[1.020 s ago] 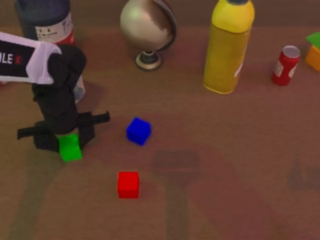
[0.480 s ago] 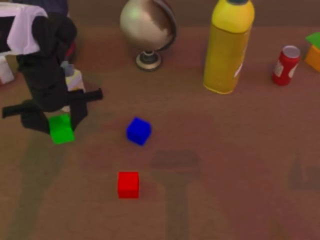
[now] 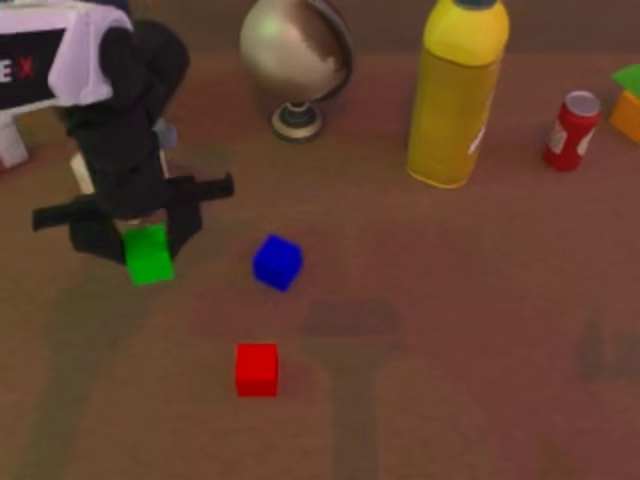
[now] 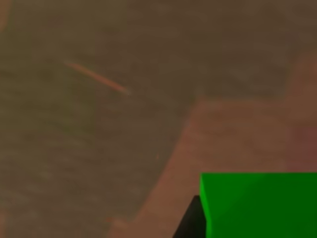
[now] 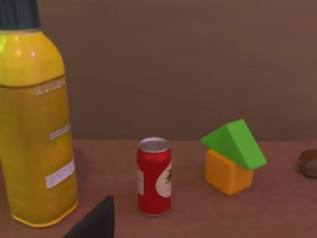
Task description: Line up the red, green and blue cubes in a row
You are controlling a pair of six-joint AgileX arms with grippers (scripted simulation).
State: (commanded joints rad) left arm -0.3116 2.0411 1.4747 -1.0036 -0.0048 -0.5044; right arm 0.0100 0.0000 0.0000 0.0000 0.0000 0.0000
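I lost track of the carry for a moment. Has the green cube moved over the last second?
Yes. Held in the left gripper, the green cube went toward the table's far edge, then slightly right, nearer the unmoved blue cube.

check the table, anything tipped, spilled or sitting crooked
Nothing spilled or tipped. The blue cube sits turned at an angle, while the red cube lies square. The green cube is off the table, held in the left gripper.
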